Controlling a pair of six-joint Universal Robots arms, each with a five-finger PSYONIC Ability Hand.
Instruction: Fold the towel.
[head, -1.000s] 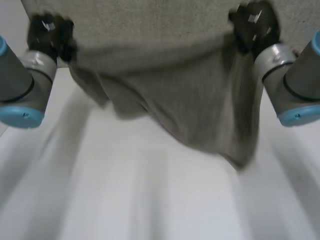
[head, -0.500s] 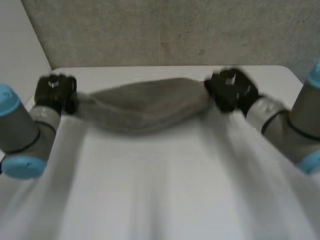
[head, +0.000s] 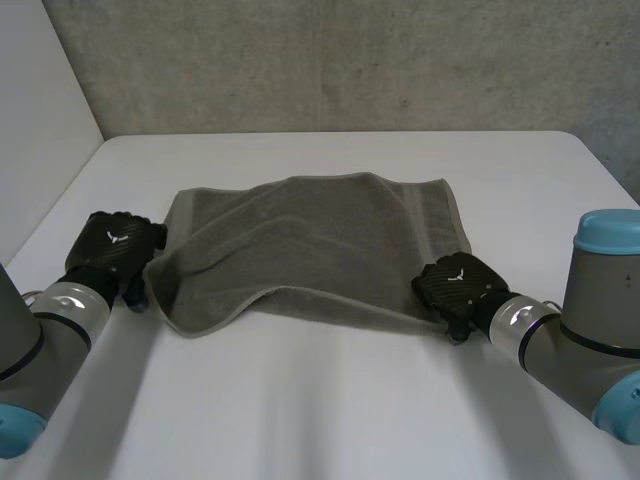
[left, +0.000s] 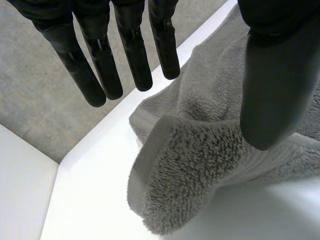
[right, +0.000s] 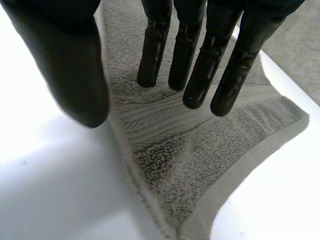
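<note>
The towel (head: 310, 245) lies on the white table (head: 330, 410), roughly centred and a little toward the far side. From the head view I judge it to be spread out in a single layer. It is not tidy: a soft ridge runs across the middle, and the near left corner is puffed up and rolled, not flat.

My left hand (head: 112, 250) sits just beside that rolled corner. In its wrist view the fingers (left: 102, 70) are straight and held away from the thumb, with the bulging corner in the space between them. They grip nothing. My right hand (head: 455, 285) is at the near right corner, fingers (right: 155, 50) straight and spread above the woven band. That corner lies flat under them, and this hand holds nothing either.

The left corner worries me. If I pinch there as it stands, I could catch only a wad of the roll. The lift would then carry the lump into the first fold. The two sides also sit differently, flat on the right and bunched on the left, so an even pull could skew the edges. A shallow grasp on the thick pile might slip and drag the cloth across the table.
</note>
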